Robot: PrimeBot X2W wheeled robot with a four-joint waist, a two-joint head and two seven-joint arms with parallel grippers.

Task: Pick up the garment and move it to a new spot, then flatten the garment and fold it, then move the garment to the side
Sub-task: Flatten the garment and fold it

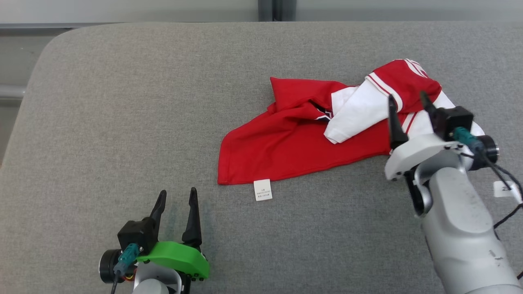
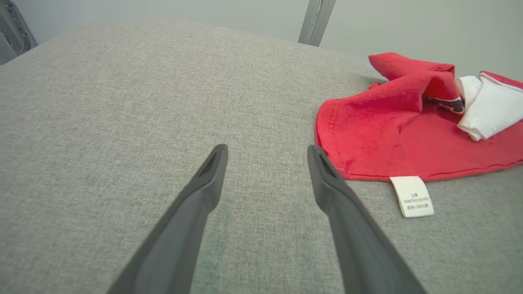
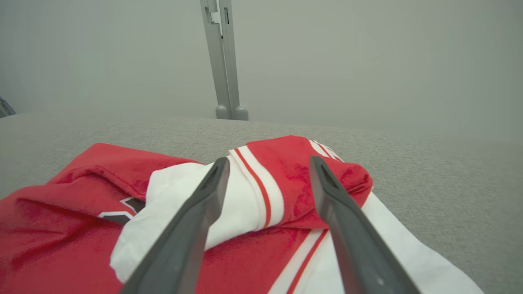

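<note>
The garment (image 1: 294, 143) is a red shirt with white, red-striped sleeves, lying crumpled on the grey cloth surface (image 1: 122, 102) right of centre; a white label (image 1: 262, 190) sticks out at its near hem. My right gripper (image 1: 406, 97) hovers open over the garment's right end, its fingers apart above the bunched red and white sleeve (image 3: 282, 183), nothing between them. My left gripper (image 1: 176, 194) rests open at the lower left, short of the garment's near left corner (image 2: 327, 122). In the left wrist view its fingers (image 2: 212, 171) stand apart over bare cloth.
The grey surface has a rounded far-left corner (image 1: 61, 36) and its far edge runs near a pale wall with a grey post (image 3: 222, 61). A white tag (image 1: 504, 188) and black cables hang by my right forearm.
</note>
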